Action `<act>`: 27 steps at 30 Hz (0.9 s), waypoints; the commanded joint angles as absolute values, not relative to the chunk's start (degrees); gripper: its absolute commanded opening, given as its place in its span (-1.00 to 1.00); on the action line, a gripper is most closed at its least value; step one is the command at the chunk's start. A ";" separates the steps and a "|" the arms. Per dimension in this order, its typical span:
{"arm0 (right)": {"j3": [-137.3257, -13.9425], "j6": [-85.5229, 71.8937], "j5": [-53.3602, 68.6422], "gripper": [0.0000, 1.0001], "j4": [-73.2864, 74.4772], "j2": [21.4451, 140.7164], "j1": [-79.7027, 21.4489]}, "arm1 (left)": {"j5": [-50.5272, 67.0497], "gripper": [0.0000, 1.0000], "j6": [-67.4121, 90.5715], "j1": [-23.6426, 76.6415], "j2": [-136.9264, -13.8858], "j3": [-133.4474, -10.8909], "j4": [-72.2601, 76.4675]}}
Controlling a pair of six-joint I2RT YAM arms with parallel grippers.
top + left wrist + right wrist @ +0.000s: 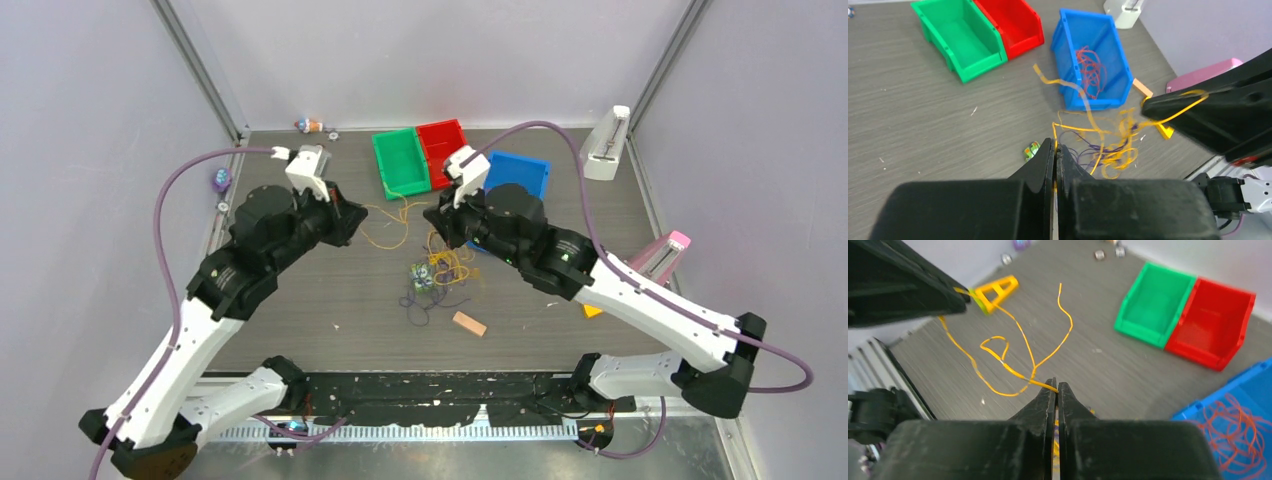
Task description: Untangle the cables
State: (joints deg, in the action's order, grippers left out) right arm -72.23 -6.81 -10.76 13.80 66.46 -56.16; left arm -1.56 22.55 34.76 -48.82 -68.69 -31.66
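A tangle of yellow and dark purple cables (441,270) lies mid-table; it also shows in the left wrist view (1113,150). My left gripper (357,222) is shut on a yellow cable (1068,128) at its fingertips (1055,148). My right gripper (433,219) is shut on a yellow cable (1013,372) too, pinched at its tips (1057,386). Loose yellow strands (386,226) hang between the two grippers, above the table. In the right wrist view one strand runs up to the left gripper (962,294). Orange-red cables (1091,67) lie in the blue bin (1064,50).
A green bin (398,166) and a red bin (440,148) stand at the back beside the blue bin (522,172). A wooden block (468,323) and a small green toy (420,277) lie near the tangle. A white stand (607,145) and a pink stand (667,250) are at the right.
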 commanded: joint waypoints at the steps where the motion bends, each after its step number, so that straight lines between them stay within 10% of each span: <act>1: -80.80 -5.99 -11.32 -0.89 16.52 65.91 -55.64 | 0.48 -1.00 22.34 34.60 -50.46 -78.89 -32.80; 20: -85.76 -11.06 -3.64 -0.89 19.24 68.79 -55.04 | 15.63 -0.80 21.44 34.61 -44.76 -55.31 -5.72; 27: -85.83 -13.05 -0.92 -0.90 19.24 71.09 -54.76 | 19.87 -0.21 21.60 34.68 -45.57 -50.39 -0.36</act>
State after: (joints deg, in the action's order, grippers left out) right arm -85.27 -11.05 -3.27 21.85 71.00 -55.05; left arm 15.66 21.87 34.76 -46.11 -51.77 -8.73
